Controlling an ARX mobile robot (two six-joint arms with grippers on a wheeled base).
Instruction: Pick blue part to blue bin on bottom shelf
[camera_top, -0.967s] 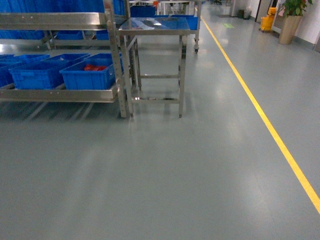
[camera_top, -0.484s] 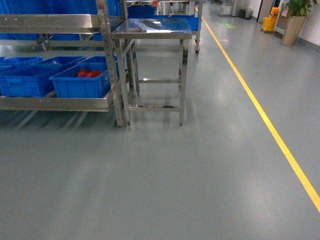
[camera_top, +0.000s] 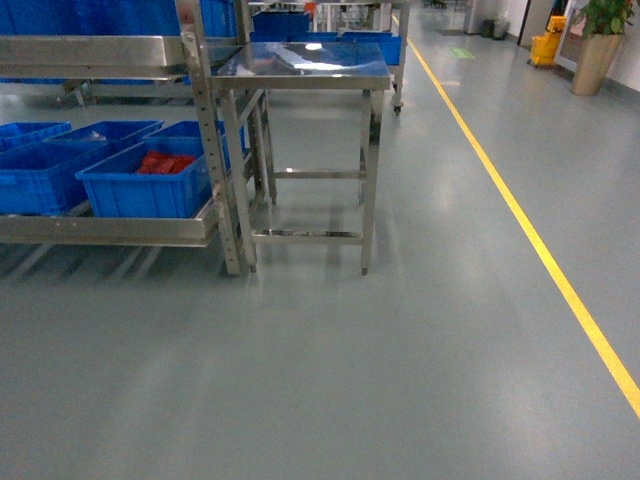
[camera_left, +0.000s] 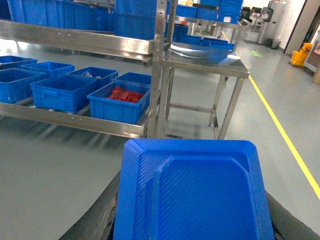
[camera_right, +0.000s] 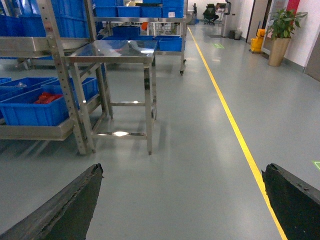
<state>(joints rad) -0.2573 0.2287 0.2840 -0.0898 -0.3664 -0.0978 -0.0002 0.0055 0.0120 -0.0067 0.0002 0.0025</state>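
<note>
While the left tool (camera_left: 192, 227) clamps its two dark fingers (camera_left: 95, 220) against the sides of the blue part (camera_left: 192, 192), a shallow moulded tray with a smooth face, the right tool (camera_right: 182, 202) stands wide open and holds nothing. I judge the part light, stiff and rather slick, so a hold across its raised rim looks surer than one on the flat panel. Ahead, the bottom shelf (camera_top: 110, 230) carries a row of blue bins; the nearest blue bin (camera_top: 140, 185) holds red pieces. A perforated steel upright (camera_top: 215, 150) and the steel table (camera_top: 300, 65) crowd its right end, whereas the grey floor (camera_top: 400, 370) toward the yellow line (camera_top: 530, 235) lies open.
</note>
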